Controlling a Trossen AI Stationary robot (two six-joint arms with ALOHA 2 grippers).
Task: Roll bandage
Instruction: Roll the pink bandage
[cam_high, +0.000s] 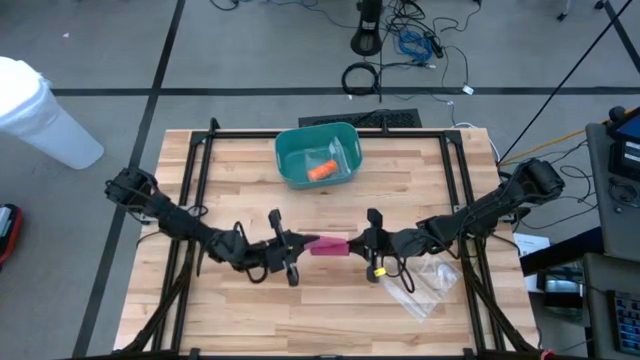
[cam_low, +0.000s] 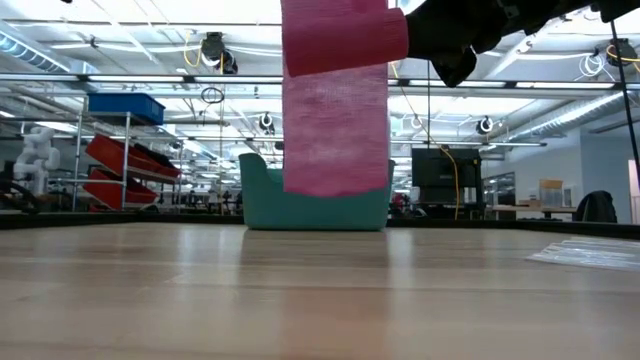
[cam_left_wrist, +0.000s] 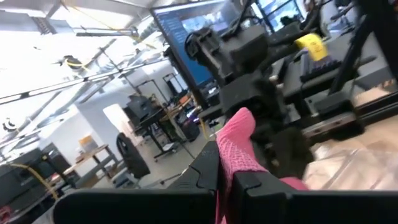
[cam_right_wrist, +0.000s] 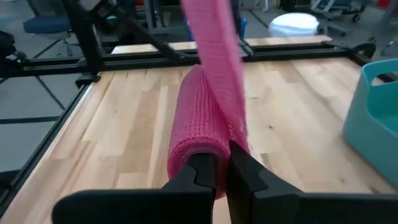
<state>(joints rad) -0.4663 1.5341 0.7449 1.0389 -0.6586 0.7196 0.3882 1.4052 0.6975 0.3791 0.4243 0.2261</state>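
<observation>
The pink bandage (cam_high: 330, 245) is held in the air over the middle of the table between my two grippers. One part of it is wound into a roll (cam_right_wrist: 196, 124). In the low view a flat length (cam_low: 335, 130) hangs below the roll (cam_low: 345, 40), clear of the tabletop. My left gripper (cam_high: 300, 243) is shut on the bandage from the table's left. My right gripper (cam_high: 358, 243) is shut on the roll from the table's right. In the right wrist view a strip (cam_right_wrist: 214, 37) leads away from the roll. My left gripper pinches the bandage's loose strip (cam_left_wrist: 239, 149) between its two fingers (cam_left_wrist: 205, 174), coming roughly level from the table's left. The strip runs on past the fingertips toward the right gripper, clear of the table. My right gripper pinches the near end of the roll (cam_right_wrist: 205, 152) between its two fingers (cam_right_wrist: 245, 168), coming roughly level from the table's right, along the roll. The roll sticks out ahead of the fingers, lifted clear of the table.
A teal bin (cam_high: 290, 150) holding an orange thing (cam_high: 322, 171) stands at the far middle of the table. A clear plastic bag (cam_high: 430, 285) lies near the right arm. A black frame (cam_high: 200, 160) runs around the table's edges.
</observation>
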